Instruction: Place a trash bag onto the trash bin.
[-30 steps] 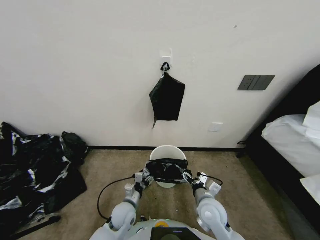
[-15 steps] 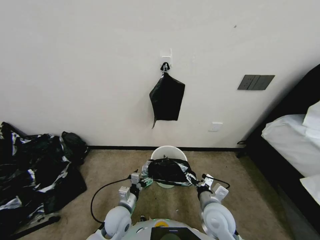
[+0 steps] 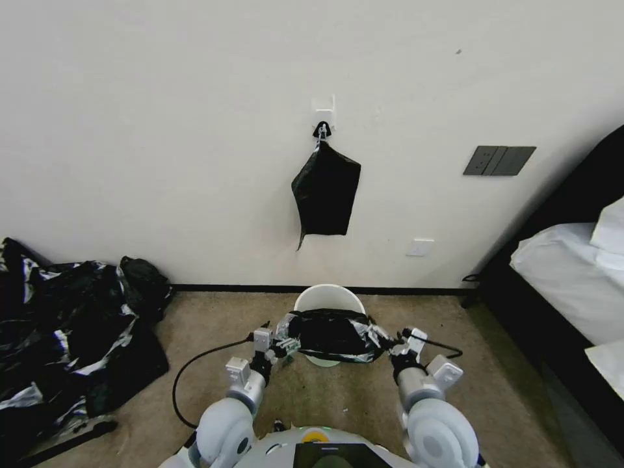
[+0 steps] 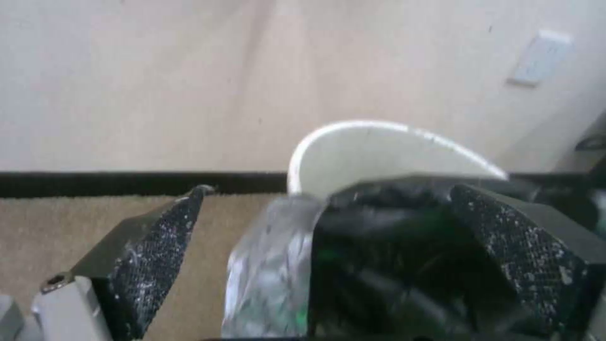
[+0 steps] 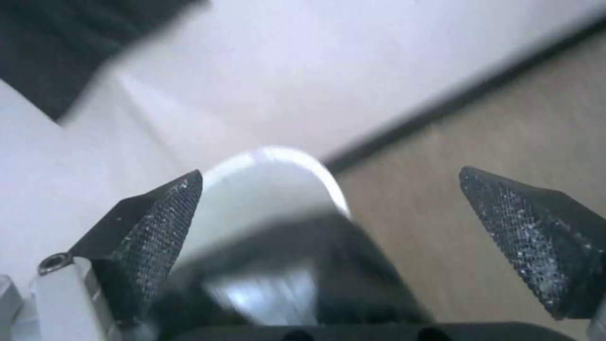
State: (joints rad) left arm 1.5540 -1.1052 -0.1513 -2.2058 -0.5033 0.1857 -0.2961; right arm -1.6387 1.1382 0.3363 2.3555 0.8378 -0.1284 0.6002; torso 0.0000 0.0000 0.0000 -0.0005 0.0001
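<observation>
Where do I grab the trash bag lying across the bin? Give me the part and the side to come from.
Probably its two bunched side ends. The trash bag lies stretched over the near rim of the trash bin and is wider than it, so both ends overhang free. Bring the open left gripper in from the left and the open right gripper from the right.
</observation>
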